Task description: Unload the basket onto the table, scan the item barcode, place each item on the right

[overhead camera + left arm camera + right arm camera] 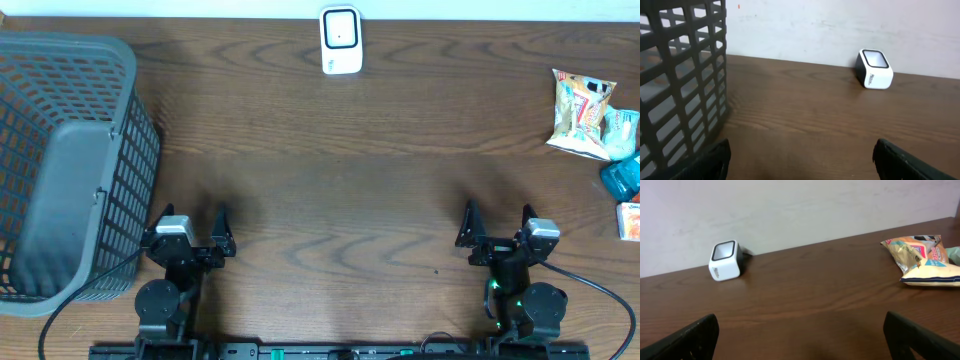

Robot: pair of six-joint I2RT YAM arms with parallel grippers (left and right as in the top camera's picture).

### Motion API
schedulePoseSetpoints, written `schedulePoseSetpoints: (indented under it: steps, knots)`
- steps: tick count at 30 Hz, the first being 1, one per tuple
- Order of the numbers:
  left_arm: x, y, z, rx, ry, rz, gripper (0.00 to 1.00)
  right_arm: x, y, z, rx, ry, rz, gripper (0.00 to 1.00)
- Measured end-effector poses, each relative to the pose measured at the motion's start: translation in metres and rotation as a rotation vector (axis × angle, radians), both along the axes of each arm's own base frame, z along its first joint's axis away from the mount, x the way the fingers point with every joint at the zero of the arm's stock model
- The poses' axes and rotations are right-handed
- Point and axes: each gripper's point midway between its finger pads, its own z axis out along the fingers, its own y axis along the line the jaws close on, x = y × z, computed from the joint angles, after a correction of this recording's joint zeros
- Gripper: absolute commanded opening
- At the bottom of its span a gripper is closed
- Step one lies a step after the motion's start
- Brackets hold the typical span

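Note:
A white barcode scanner (340, 40) stands at the table's far edge, also visible in the left wrist view as the scanner (874, 69) and in the right wrist view as the scanner (726, 260). A yellow snack bag (582, 115) lies at the far right, with a teal packet (622, 178) and a small orange box (630, 221) beside it; the bag (925, 260) shows at the right in the right wrist view. My left gripper (192, 228) is open near the front left, holding nothing. My right gripper (496, 224) is open near the front right, holding nothing, well short of the items.
A large grey mesh basket (70, 160) fills the left side, right beside my left gripper; its wall (682, 75) takes up the left of the left wrist view. A pale wall runs behind the table's far edge.

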Motion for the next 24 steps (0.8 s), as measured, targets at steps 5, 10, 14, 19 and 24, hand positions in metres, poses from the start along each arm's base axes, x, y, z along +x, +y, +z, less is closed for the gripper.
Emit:
schedulePoseSetpoints:
  steps: [5,10,14,19,24]
  knots:
    - [0.0,-0.0006,0.0001,0.033,-0.002,-0.007,0.91,0.0,0.0,0.0,0.0,0.0,0.0,0.99]
    - [0.0,-0.0006,0.0001,0.039,-0.003,-0.008,0.91,0.0,0.0,0.0,0.0,0.0,0.0,0.99]
    - [0.0,-0.0006,0.0001,0.039,-0.003,-0.008,0.91,0.0,0.0,-0.0001,0.0,0.0,0.0,0.99]
    - [0.0,-0.0006,0.0001,0.039,-0.003,-0.008,0.91,0.0,0.0,-0.0001,0.0,0.0,0.0,0.99]
    - [0.0,-0.0006,0.0001,0.039,-0.003,-0.008,0.91,0.0,0.0,0.0001,0.0,0.0,0.0,0.99]
